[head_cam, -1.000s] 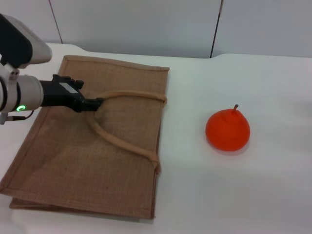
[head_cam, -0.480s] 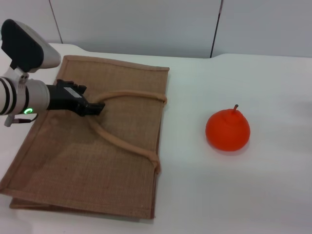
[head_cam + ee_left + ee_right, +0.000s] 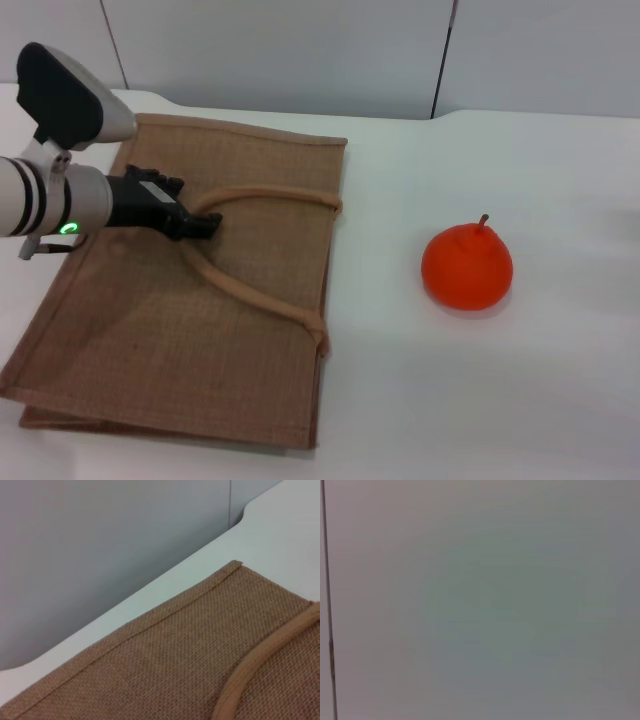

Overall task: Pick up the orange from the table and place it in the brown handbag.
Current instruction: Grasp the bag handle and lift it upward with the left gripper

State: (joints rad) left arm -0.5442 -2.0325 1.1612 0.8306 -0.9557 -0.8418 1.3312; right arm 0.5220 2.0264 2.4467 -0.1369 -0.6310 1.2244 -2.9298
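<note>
The orange (image 3: 467, 265), red-orange with a short brown stem, sits on the white table (image 3: 500, 400) at the right, untouched. The brown handbag (image 3: 150, 330) lies flat on the left, its open edge towards the orange. My left gripper (image 3: 203, 224) is over the bag's middle, open at the bend of the upper rope handle (image 3: 270, 192). The left wrist view shows the bag's weave (image 3: 175, 650), a stretch of handle (image 3: 260, 660) and the table's far edge (image 3: 280, 535). My right gripper is out of view; its wrist view shows only a grey wall.
A grey panelled wall (image 3: 300, 50) stands behind the table's far edge. White tabletop lies between the bag and the orange and in front of the orange.
My left arm has shifted a little to the right and nearer. The orange and the bag's body have not moved.
</note>
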